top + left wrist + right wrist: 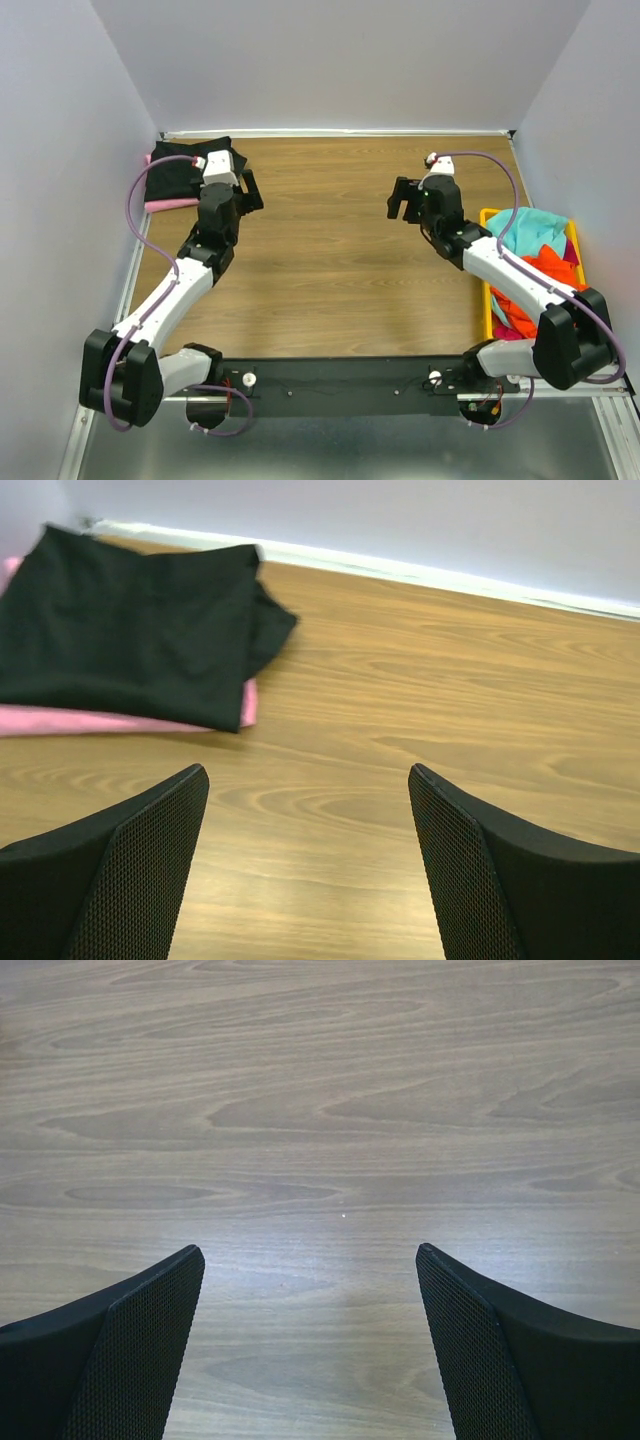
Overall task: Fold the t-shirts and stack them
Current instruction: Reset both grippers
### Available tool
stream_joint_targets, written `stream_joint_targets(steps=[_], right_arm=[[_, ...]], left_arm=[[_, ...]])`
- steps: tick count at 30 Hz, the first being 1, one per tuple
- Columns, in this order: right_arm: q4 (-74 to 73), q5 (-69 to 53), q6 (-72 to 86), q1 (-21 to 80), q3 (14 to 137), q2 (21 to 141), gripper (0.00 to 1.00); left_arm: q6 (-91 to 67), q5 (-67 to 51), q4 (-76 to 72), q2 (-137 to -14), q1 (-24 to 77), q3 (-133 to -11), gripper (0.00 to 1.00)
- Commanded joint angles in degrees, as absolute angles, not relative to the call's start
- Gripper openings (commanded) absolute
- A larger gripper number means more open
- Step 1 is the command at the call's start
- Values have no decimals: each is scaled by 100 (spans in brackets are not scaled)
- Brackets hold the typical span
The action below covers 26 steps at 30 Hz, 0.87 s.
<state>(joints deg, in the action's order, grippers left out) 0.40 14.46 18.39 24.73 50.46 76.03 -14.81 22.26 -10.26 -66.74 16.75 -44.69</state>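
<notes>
A folded black t-shirt (178, 170) lies on a folded pink t-shirt (168, 205) at the table's far left corner; both show in the left wrist view, the black one (120, 620) over the pink one (60, 720). My left gripper (248, 193) is open and empty just right of that stack, with only bare wood between its fingers (310, 810). My right gripper (404, 203) is open and empty over bare wood at mid-right (310, 1290). Teal (530, 228), orange (545, 272) and magenta (512, 330) t-shirts lie crumpled in a bin.
A yellow bin (487, 300) stands along the table's right edge beside my right arm. Grey walls close in the far and side edges. A black rail (340, 378) runs along the near edge between the arm bases.
</notes>
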Motion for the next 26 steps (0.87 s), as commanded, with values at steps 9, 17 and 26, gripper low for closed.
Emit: stream_joint_targets(steps=[9, 17, 26], right_arm=[[255, 1793, 2039, 2435, 4667, 7260, 93], [255, 2004, 2083, 2434, 4483, 7093, 93], [255, 2118, 2100, 2435, 4377, 6908, 94]], left_arm=[[-1424, 1231, -1406, -5880, 1802, -4149, 88], [-1433, 1204, -1547, -5405, 1802, -3946, 89], [-1371, 1195, -1468, -5326, 1802, -3955, 89]])
